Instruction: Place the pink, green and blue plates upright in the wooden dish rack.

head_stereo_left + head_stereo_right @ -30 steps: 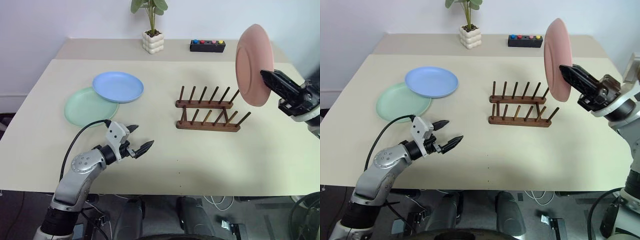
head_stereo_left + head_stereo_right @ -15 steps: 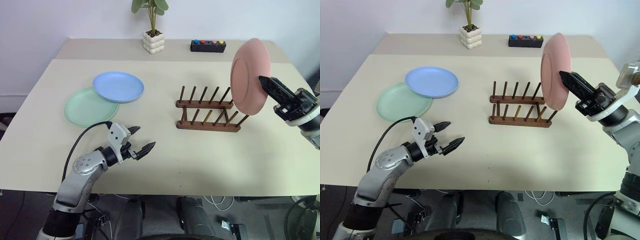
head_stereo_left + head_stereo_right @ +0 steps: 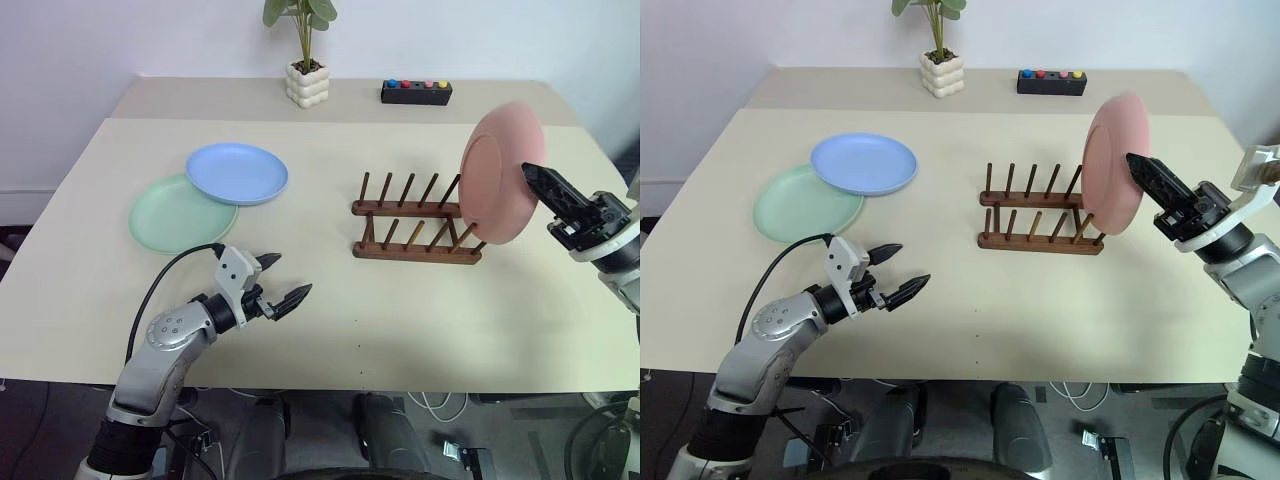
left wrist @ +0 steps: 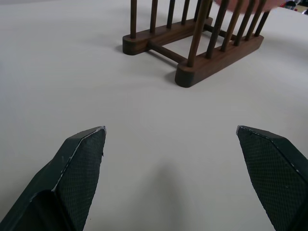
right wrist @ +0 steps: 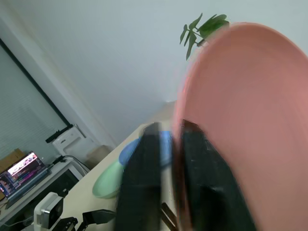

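Pink plate (image 3: 497, 172), smooth round disc

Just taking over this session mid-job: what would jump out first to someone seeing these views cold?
The pink plate stands out: it is upright on edge at the right end of the wooden dish rack, with the right gripper at its rim. Next, the blue plate lies flat at the table's left, overlapping the green plate. The left gripper hovers open over bare tabletop near the front edge.
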`<action>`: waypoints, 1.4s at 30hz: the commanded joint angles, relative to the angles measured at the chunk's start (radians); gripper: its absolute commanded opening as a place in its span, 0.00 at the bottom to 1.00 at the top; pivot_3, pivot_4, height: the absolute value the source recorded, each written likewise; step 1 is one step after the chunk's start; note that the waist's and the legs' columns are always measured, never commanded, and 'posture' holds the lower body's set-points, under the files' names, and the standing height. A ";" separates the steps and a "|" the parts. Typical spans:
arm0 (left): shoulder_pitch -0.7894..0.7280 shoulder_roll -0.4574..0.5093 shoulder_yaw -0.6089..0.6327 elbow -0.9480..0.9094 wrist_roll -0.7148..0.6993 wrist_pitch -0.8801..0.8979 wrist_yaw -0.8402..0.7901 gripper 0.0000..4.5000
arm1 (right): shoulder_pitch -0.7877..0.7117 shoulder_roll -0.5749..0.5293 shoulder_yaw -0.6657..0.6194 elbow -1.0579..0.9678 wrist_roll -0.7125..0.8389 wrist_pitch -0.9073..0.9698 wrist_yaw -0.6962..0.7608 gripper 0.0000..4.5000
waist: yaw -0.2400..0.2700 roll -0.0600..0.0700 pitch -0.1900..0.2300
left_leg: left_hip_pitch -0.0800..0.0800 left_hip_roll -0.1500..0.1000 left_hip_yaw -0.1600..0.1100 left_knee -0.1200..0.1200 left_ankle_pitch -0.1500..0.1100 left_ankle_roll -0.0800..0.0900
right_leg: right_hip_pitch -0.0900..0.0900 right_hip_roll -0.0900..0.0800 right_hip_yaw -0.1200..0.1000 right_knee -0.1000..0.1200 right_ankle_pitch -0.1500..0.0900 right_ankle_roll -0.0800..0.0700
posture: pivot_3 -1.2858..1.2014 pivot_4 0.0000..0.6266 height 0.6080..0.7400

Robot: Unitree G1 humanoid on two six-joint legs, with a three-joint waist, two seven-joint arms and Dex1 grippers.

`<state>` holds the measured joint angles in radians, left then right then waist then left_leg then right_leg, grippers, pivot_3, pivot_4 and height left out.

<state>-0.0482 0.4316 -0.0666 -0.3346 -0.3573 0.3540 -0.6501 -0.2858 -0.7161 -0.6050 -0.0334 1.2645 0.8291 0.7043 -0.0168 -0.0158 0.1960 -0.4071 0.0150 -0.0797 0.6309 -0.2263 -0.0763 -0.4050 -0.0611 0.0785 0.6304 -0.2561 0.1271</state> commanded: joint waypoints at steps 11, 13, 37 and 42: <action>-0.005 -0.006 0.005 -0.022 -0.003 -0.018 -0.004 1.00 | -0.150 0.012 -0.032 0.068 -0.270 -0.323 -0.098 0.87 | -0.001 0.000 0.000 | 0.000 0.000 0.000 0.000 0.000 0.000 | 0.000 0.000 0.000 0.000 0.000 0.000 | 0.52 0.24 0.92; -0.006 -0.005 0.007 -0.021 -0.001 -0.019 -0.002 1.00 | -0.195 -0.002 -0.025 0.089 -0.352 -0.414 -0.111 0.87 | -0.001 0.000 0.000 | 0.000 0.000 0.001 0.000 0.000 0.000 | -0.001 0.000 0.000 0.000 0.000 0.000 | 0.52 0.24 0.92; -0.224 -0.014 0.476 0.166 -0.039 0.098 0.460 1.00 | -0.208 0.016 0.719 -0.254 -0.964 -0.787 0.216 0.87 | -0.007 0.000 0.000 | 0.000 0.000 -0.001 -0.001 0.000 0.000 | -0.002 0.000 -0.001 0.001 0.002 0.005 | 0.52 0.24 0.92; -0.267 0.021 0.625 0.222 -0.077 0.205 0.589 1.00 | -0.190 0.027 0.718 -0.230 -0.986 -0.798 0.232 0.87 | 0.003 -0.001 0.000 | 0.000 0.000 -0.002 0.000 0.000 0.000 | -0.001 0.000 -0.002 0.001 0.003 0.004 | 0.52 0.24 0.92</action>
<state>-0.2878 0.4294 0.4844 -0.1288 -0.4206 0.5169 -0.1183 -0.4746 -0.6906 0.1255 -0.2499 0.2858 0.0532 0.9304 -0.0141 -0.0164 0.1965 -0.4075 0.0152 -0.0818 0.6311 -0.2261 -0.0765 -0.4059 -0.0609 0.0764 0.6314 -0.2536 0.1315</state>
